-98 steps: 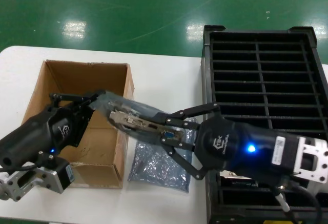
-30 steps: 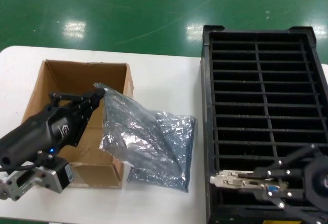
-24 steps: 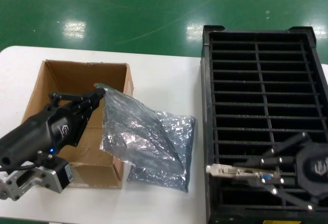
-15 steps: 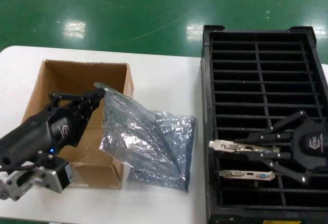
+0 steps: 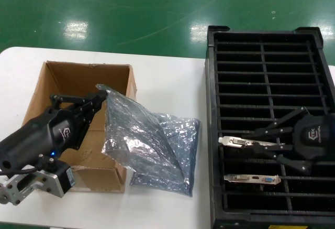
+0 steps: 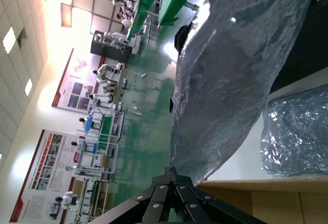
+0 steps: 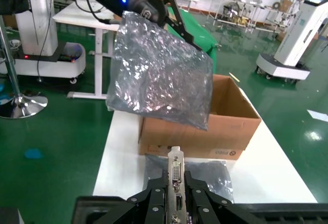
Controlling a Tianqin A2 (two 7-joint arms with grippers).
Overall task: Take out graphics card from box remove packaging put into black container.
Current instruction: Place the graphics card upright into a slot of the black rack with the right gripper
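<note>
1. Green factory floor lay behind a white table (image 5: 167,82) that carried everything in the scene.
2. On the table's left side stood the brown shallow cardboard box (image 5: 78,82), open at the top.
3. On the right stood the large black plastic crate (image 5: 212,108), divided by thin ribs into narrow slots in two columns.
4. The left gripper (image 5: 99,100) was over the box, its fingers pressed together on the top corner of a crinkly silver-grey anti-static bag (image 5: 141,134).
5. This bag hung from the fingers, over the right wall of the box and toward the table.
6. A second bag of the same kind (image 5: 178,179) lay flat on the table between the box and the crate, partly under the hanging one.
7. The right gripper (image 5: 275,141) was over the near part of the crate, and its fingers pinched the small dark graphics card with the long silver bracket (image 5: 246,142).
8. The card's bracket pointed toward the crate's left wall, over a slot in the left column.
9. Another similar card (image 5: 251,178) sat in a nearer slot, apart from the gripper.
</note>
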